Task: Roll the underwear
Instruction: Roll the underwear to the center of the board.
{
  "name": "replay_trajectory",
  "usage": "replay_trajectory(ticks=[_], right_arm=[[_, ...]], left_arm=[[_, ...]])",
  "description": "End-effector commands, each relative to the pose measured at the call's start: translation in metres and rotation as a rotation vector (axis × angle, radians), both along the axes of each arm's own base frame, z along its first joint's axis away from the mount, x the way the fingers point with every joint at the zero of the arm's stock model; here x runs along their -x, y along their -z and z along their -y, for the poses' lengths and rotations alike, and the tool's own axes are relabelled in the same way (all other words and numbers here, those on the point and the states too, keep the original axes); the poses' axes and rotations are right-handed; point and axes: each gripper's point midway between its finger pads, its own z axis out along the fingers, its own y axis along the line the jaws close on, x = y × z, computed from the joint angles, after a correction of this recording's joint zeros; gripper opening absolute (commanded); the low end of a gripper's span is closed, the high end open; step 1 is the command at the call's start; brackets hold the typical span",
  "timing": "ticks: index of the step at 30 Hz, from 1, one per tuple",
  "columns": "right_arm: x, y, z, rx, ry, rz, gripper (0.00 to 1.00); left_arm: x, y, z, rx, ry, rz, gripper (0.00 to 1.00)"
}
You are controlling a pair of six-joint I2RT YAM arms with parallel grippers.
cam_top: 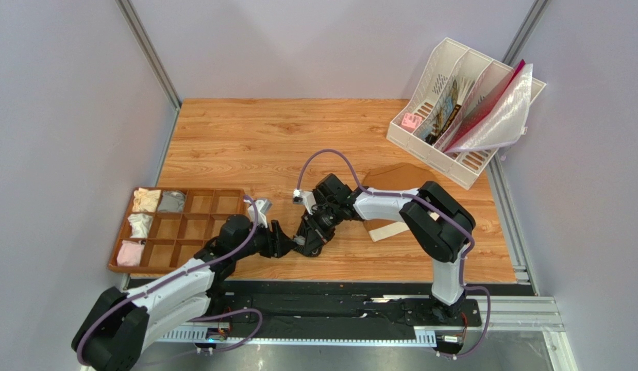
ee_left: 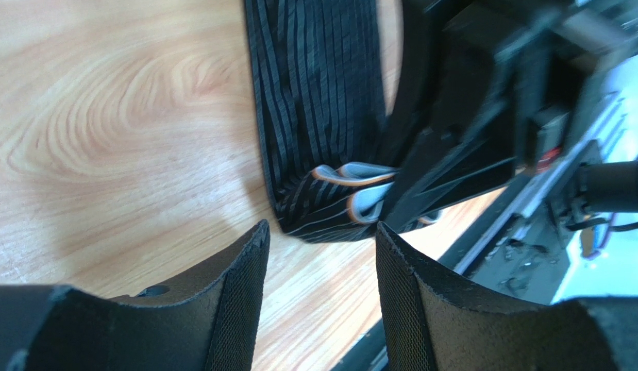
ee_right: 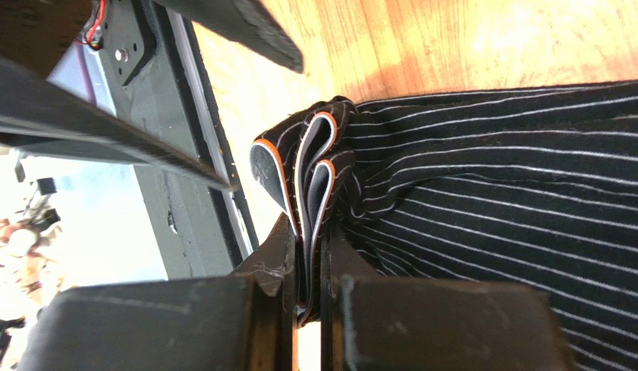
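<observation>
underwear (ee_right: pixel 492 193) | cut off at right edge (right wrist view) | hidden overhead

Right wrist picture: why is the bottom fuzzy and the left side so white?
Right wrist view: the right gripper sits very near the lens, so it blurs; the underwear is sharp; the area past the table edge is washed out.

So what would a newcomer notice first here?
The right hand is shut on the folded waistband of the black striped underwear, near the front edge of the table, with the open left hand just beside it. Further off, a brown divided tray at left holds rolled fabrics.
</observation>
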Motion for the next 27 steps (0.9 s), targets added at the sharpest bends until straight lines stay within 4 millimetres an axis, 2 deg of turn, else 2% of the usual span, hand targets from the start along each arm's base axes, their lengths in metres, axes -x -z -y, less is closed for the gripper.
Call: replay_trajectory(ticks=[1,7,15,21,26,27], right_arm=[[-0.009,-0.003,-0.002,-0.03,-0.012,-0.016,0.0],[-0.011,-0.001,0.001,-0.039,-0.007,-0.049,0.0],[-0.01,0.005,0.0,-0.037,-0.016,-0.073,0.0],[-0.009,0.006,0.001,-0.033,-0.02,-0.079,0.0],[-0.008,0.008,0.001,-0.03,-0.024,-0.09,0.0],[-0.008,0.009,0.001,-0.027,-0.024,-0.089,0.0]], left_arm=[[-0.013,-0.004,0.008,-0.014,0.029,0.055,0.58],[-0.021,0.006,0.013,-0.055,0.028,0.044,0.58],[-0.026,0.001,0.023,-0.032,0.051,0.103,0.58],[-0.028,0.01,0.026,-0.016,0.051,0.104,0.57],[-0.028,0.009,0.04,0.032,0.094,0.109,0.52],[-0.025,0.016,0.041,0.025,0.103,0.089,0.49]])
